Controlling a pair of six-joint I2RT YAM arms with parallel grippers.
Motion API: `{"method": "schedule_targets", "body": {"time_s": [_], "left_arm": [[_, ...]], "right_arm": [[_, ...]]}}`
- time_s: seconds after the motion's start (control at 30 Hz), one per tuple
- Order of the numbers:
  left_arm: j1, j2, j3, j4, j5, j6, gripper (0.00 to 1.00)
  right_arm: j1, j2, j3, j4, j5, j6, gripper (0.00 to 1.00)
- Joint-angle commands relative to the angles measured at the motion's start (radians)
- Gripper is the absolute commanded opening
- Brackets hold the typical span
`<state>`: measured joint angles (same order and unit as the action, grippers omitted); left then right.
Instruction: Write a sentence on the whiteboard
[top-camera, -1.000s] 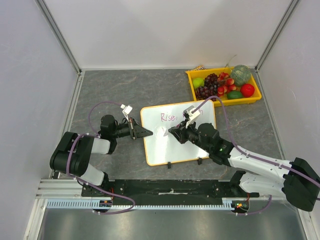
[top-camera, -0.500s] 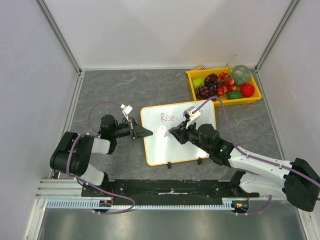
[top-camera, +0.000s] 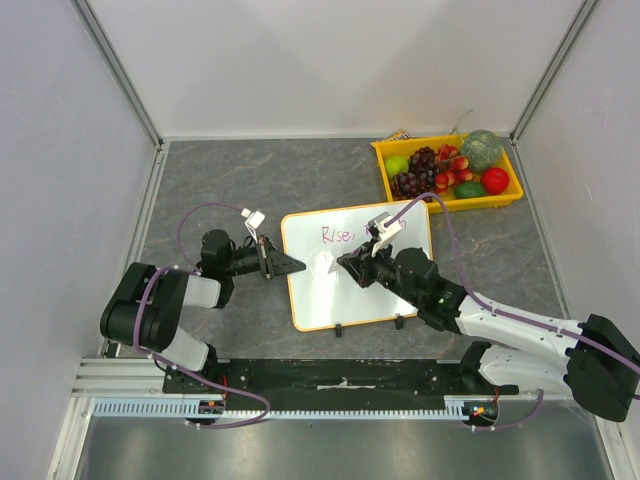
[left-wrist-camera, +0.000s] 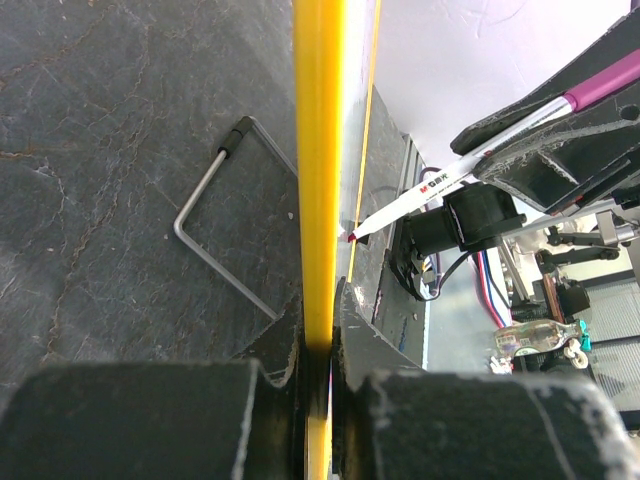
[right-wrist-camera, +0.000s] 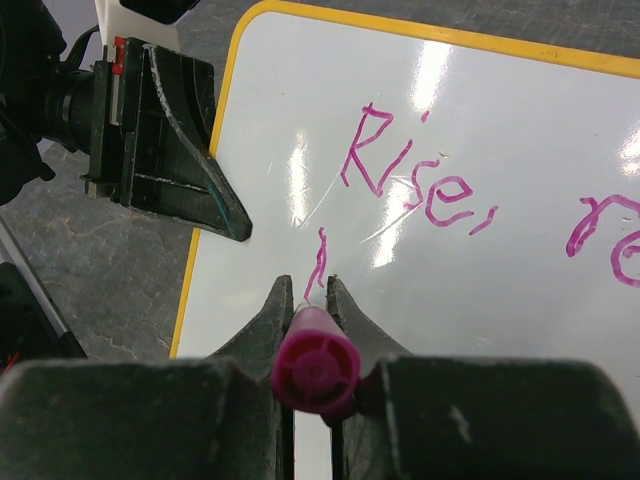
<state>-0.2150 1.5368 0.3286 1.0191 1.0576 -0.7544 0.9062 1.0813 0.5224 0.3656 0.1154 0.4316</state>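
The whiteboard (top-camera: 345, 300) stands tilted on the grey table, with a yellow rim (left-wrist-camera: 318, 150) and a white face (right-wrist-camera: 500, 290). My left gripper (top-camera: 298, 265) is shut on its left edge, the rim pinched between the jaws of the left gripper (left-wrist-camera: 320, 310). The sentence (top-camera: 337, 235) reads "Rise," (right-wrist-camera: 400, 180) in pink, with another, partly hidden word (right-wrist-camera: 605, 235) to the right. My right gripper (right-wrist-camera: 309, 285) is shut on a pink marker (right-wrist-camera: 315, 368). The marker's tip (left-wrist-camera: 352, 237) touches the board at a short vertical stroke (right-wrist-camera: 320, 262) under "Rise,".
A yellow tray (top-camera: 440, 204) of fruit stands at the back right, near the board's far corner. Two black clips (top-camera: 340, 328) sit on the board's near edge. A bent wire leg (left-wrist-camera: 215, 230) props the board up from behind. Grey walls enclose the table.
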Motion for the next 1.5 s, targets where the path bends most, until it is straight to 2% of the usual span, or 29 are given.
{"method": "schedule_targets", "body": {"time_s": [0.0, 0.33, 0.87, 1.47], "left_arm": [[-0.017, 0.026, -0.003, -0.062, -0.019, 0.102, 0.02], [-0.018, 0.026, -0.003, -0.062, -0.018, 0.102, 0.02], [-0.017, 0.022, -0.003, -0.065, -0.016, 0.102, 0.02], [-0.017, 0.026, -0.002, -0.065, -0.018, 0.104, 0.02]], "right_arm": [[-0.006, 0.017, 0.028, 0.013, 0.102, -0.027, 0.0], [-0.006, 0.034, 0.041, 0.044, 0.095, -0.019, 0.0], [-0.006, 0.014, 0.044, 0.007, 0.187, -0.013, 0.0], [-0.006, -0.021, -0.03, -0.06, 0.102, 0.004, 0.0]]}}
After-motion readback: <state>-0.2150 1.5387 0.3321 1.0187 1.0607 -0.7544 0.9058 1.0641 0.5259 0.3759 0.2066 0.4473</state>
